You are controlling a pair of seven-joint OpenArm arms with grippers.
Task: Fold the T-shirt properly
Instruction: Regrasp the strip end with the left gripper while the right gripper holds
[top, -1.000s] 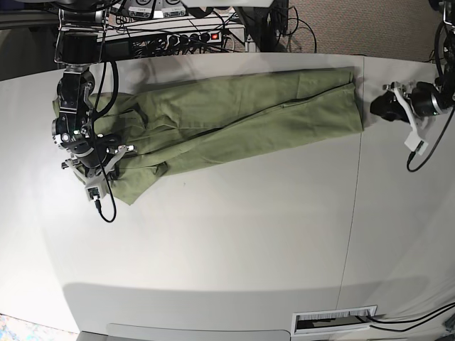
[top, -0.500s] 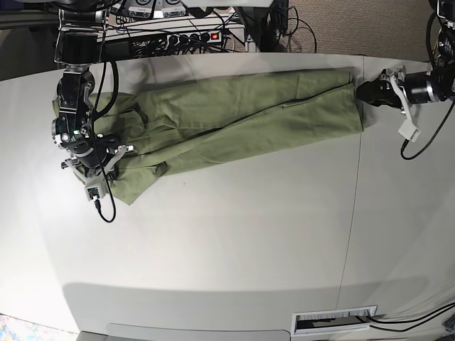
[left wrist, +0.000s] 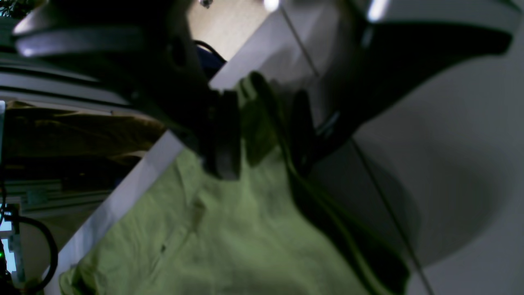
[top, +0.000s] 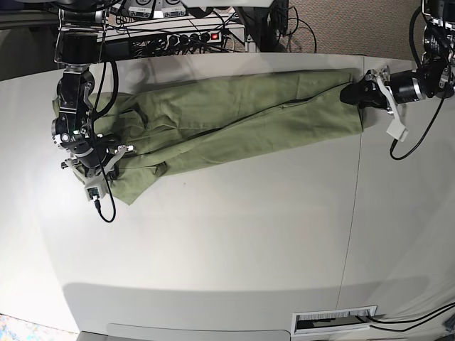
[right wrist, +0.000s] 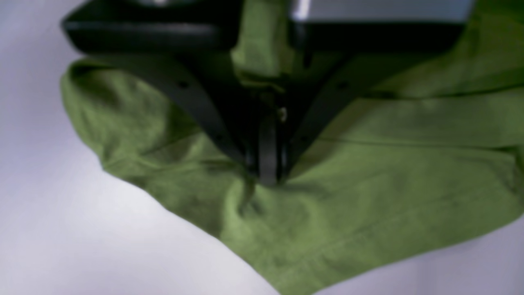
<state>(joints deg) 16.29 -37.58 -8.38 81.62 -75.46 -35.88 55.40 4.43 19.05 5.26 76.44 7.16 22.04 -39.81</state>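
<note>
I see the T-shirt (top: 234,121) stretched along the worktop (top: 234,241); right gripper (right wrist: 268,172) jaws pinch its sleeve end closed, left gripper (left wrist: 262,135) jaws straddle its hem corner, parted

Two arms are seen, both built of black segmented links w/ silver-grey joints. The right arm (top: 73,106) is topped by a ribbed metal block at its base; black cables are looped along it and a small green light is shown on its wrist section. Its gripper (right wrist: 268,164) is made of black angular fingers w/ small screw holes, ending in narrow black rubber pads. The left arm (top: 426,78) is fitted w/ a white bracket and a white tab hanging off the wrist, plus a black cable. The left gripper (left wrist: 262,135) is black, w/ broad curved fingers; detail is blurred.
</note>
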